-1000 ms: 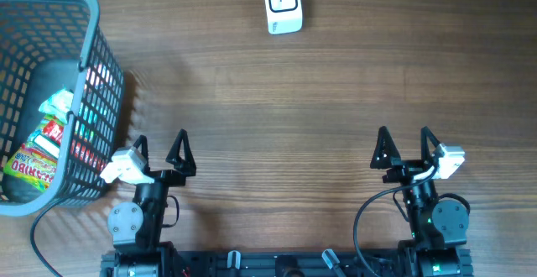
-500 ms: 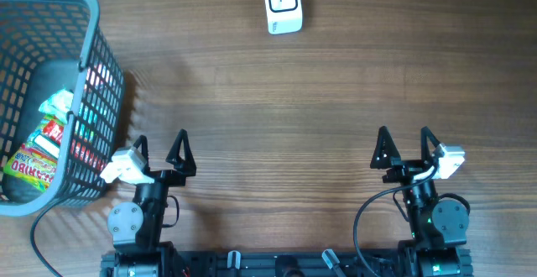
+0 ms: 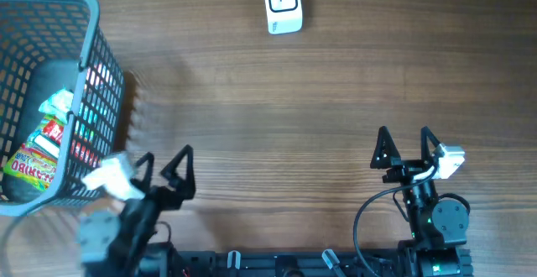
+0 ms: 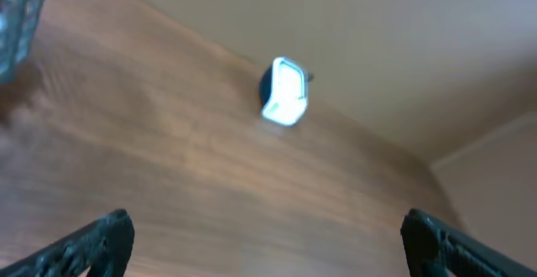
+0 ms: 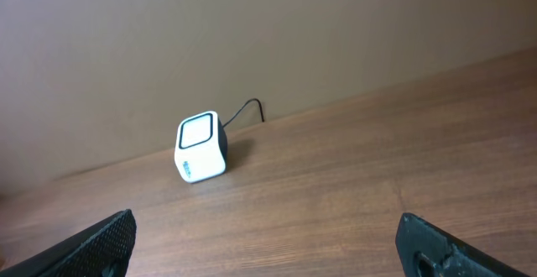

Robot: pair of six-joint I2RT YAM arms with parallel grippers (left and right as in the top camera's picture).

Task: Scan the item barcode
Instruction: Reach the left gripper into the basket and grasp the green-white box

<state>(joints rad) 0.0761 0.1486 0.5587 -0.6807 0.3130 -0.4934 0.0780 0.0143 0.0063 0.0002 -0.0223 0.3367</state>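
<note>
Both my pincers are spread: left pincer just beside the grey basket, right pincer well apart from it. Snack packet inside the basket; barcode scanner well apart, on the counter.

The scanner stands at the far edge of the surface, roughly midway across. Behind it a cable runs off toward the wall. Well to the scanner's left and nearer the arms sits the basket, at the surface's left edge. In it lies what looks like a snack packet, though the mesh hides much of it. In front of the scanner and to its left, the left gripper hangs just beside the basket's near right corner. The right gripper is well apart from the scanner, in front of it and to its right.
</note>
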